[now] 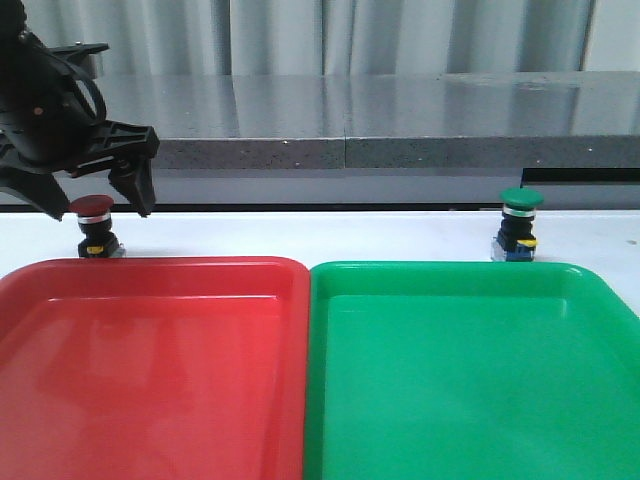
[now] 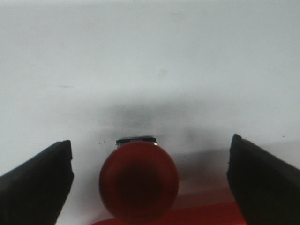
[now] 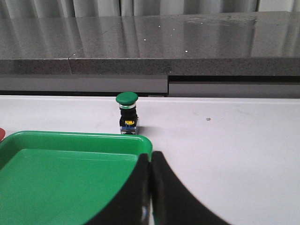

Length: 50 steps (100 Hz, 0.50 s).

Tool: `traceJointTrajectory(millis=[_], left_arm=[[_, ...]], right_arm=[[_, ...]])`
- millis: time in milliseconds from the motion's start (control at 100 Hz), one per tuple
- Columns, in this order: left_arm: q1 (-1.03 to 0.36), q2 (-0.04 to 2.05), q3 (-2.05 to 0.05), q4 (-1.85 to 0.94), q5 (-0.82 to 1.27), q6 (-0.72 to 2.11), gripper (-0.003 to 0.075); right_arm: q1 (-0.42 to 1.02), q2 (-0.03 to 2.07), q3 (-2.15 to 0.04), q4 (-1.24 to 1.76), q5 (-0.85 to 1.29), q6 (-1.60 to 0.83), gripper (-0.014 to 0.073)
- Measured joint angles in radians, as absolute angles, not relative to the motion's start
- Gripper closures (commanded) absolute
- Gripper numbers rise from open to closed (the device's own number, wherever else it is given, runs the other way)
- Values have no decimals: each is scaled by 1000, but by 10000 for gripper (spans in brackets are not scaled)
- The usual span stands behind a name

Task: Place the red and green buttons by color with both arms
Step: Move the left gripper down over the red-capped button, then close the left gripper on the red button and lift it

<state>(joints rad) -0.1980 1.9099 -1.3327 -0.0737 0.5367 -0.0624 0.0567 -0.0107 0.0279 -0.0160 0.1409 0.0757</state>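
Two large plastic trays fill the lower half of the front view: a red tray at lower left and a green tray at lower right, side by side with rims touching, both cut off by the bottom edge. They sit on a white table before a grey stone ledge. At upper left the left gripper, black and claw-like, hangs with its jaws spread wide on either side of the red button, which stands upright on the table just behind the red tray's far rim; the fingers do not touch it. In the left wrist view the red cap sits between two parted black fingers, clear of both. The green button stands upright at centre right of the front view, just behind the green tray's far rim. The right gripper shows only at the bottom of the right wrist view, fingers pressed together and holding nothing. No writing or brand can be read; the buttons' yellow and blue base details are too small to make out.
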Motion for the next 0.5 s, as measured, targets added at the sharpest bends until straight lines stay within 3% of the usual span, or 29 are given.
traceJointTrajectory(millis=[270, 500], left_arm=[[-198, 1910, -1333, -74, 543, -62, 489], [-198, 1910, -1333, -74, 543, -62, 521]], right_arm=[[57, -11, 28, -16, 141, 76, 662], [57, -11, 28, -16, 141, 76, 662]])
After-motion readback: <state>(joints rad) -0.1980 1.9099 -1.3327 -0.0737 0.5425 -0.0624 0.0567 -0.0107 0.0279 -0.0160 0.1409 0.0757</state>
